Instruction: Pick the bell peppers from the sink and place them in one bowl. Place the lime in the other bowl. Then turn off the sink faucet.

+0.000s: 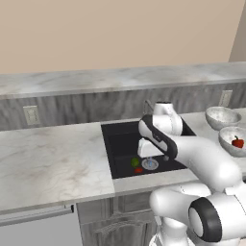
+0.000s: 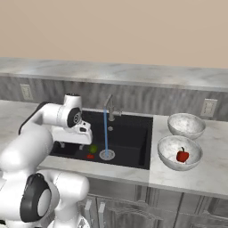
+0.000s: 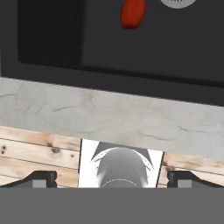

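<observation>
Gripper [image 3: 112,181] is over the sink [image 2: 129,133], pointing down at the near rim; fingertips [image 3: 40,178] sit wide apart at the bottom of the hand view with nothing between them, so it's open and empty.

1 red bell pepper [image 2: 182,155] is in the near bowl [image 2: 167,153] on the right counter. Far bowl [image 2: 178,121] just behind it has nothing visible inside.

2nd bell pepper [image 2: 90,156] lies on the sink floor, just left of the round drain [image 2: 107,154]; hand view shows it too [image 3: 132,12], beyond the marble front edge of the counter [image 3: 109,113]. Lime [image 2: 93,148] sits just beside that pepper, on its far side, also left of the drain. Can't tell if the 2 touch.

Faucet [image 2: 110,108] at the back of the sink is running: a blue water stream [image 2: 105,133] falls straight onto the drain.

Wall outlet [image 2: 207,107] on the backsplash behind the bowls, another [image 2: 26,92] far left.
</observation>
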